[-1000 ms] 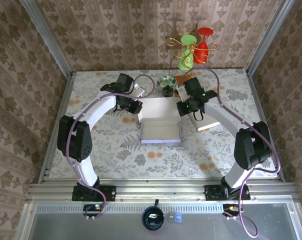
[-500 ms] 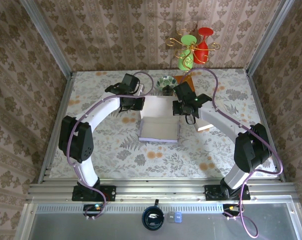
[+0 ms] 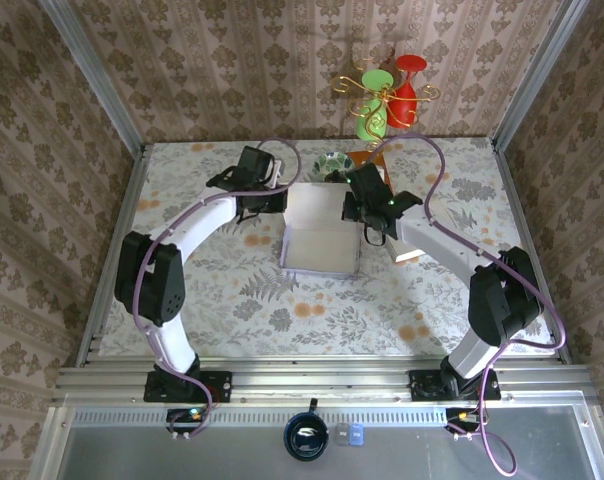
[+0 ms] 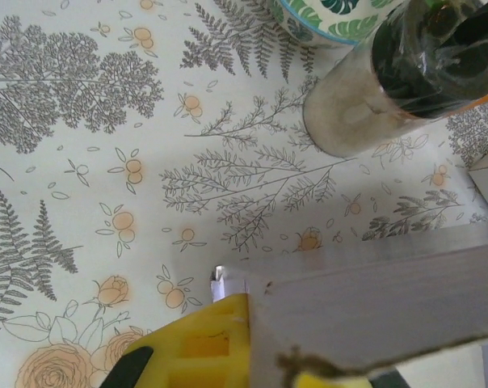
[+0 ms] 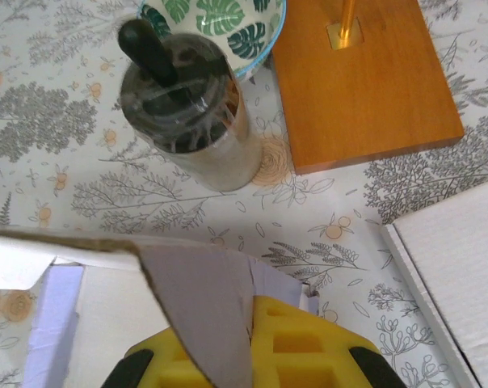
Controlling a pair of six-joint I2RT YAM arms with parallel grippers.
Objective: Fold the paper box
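Top external view: the paper box (image 3: 322, 250) lies in the middle of the flower-printed surface (image 3: 232, 290), between the two arms, its back flap raised toward the far wall. The left tool (image 3: 272, 203) is at the box's far-left corner and the right tool (image 3: 370, 222) at its far-right corner. Each is closed on an edge of the cardboard. The wrist views show a flap pinched against the yellow pads (image 5: 296, 347).

Just behind the box stands a dark jar (image 5: 183, 105) with a black handle sticking out of it. A leaf-patterned bowl (image 5: 228, 20) sits right beside the jar on its far side. Next to them is a wooden base (image 5: 365, 81) carrying a red goblet (image 3: 407, 85) and a green goblet (image 3: 372, 120). A flat white board (image 5: 462, 267) lies on the surface just right of the box, partly under the right arm. The raised flap hides much of the box's inside from both wrist cameras.
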